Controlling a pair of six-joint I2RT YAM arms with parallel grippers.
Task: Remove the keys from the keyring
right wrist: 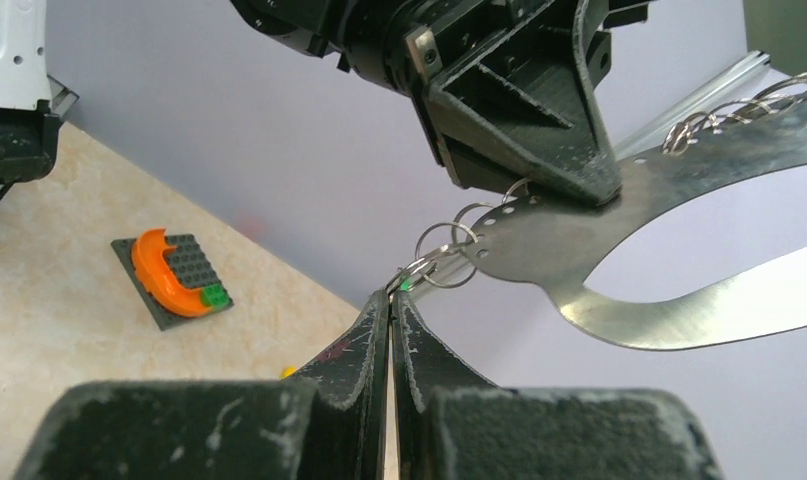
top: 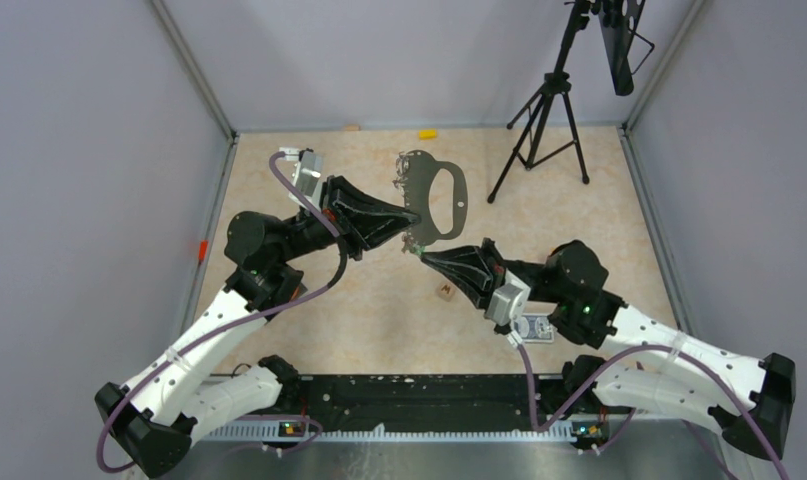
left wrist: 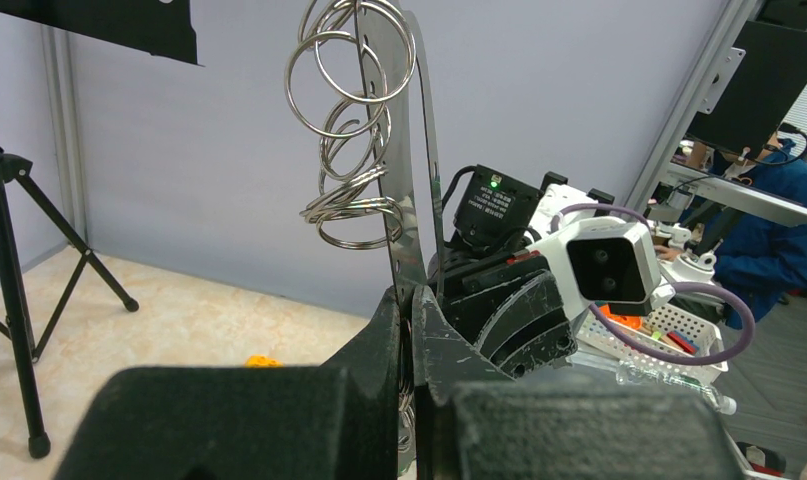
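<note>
We clamp the keyring (right wrist: 539, 245) in the shut left jaws and pinch the green key (right wrist: 406, 285) in the shut right jaws; a skewed pull could slip either grip.

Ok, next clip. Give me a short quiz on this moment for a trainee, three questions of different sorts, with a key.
1. True or false: the keyring is held up off the table.
2. Which gripper clamps the keyring's flat plate? A. the left gripper B. the right one C. neither
3. What is the right gripper pinching?

Key: 1 true. 2 A. 3 the green-headed key, where the small split rings hang from the keyring.
</note>
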